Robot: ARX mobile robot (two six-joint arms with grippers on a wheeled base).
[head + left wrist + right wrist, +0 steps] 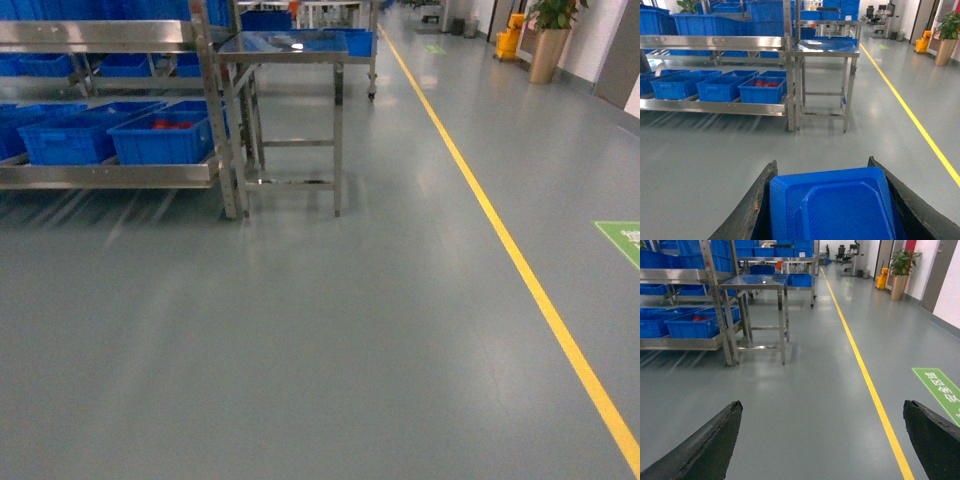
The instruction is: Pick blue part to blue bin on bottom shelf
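The blue part (pixel 832 205), a flat moulded plastic piece, sits between the two black fingers of my left gripper (pixel 822 162), which is shut on it above the grey floor. My right gripper (pixel 822 404) is open with only floor between its fingers. Neither gripper shows in the head view. The bottom shelf (pixel 110 175) is the low steel tier of the rack ahead on the left. Blue bins stand in a row on it. The rightmost blue bin (pixel 160 140) holds red pieces, and it also shows in the left wrist view (pixel 762 90). More blue bins (pixel 65 135) stand to its left.
A small steel table (pixel 290 45) stands right of the rack, touching its upright. A yellow floor line (pixel 520 260) runs along the aisle on the right, with a green floor sign (pixel 625 240) beyond it. A potted plant (pixel 548 50) stands far back on the right.
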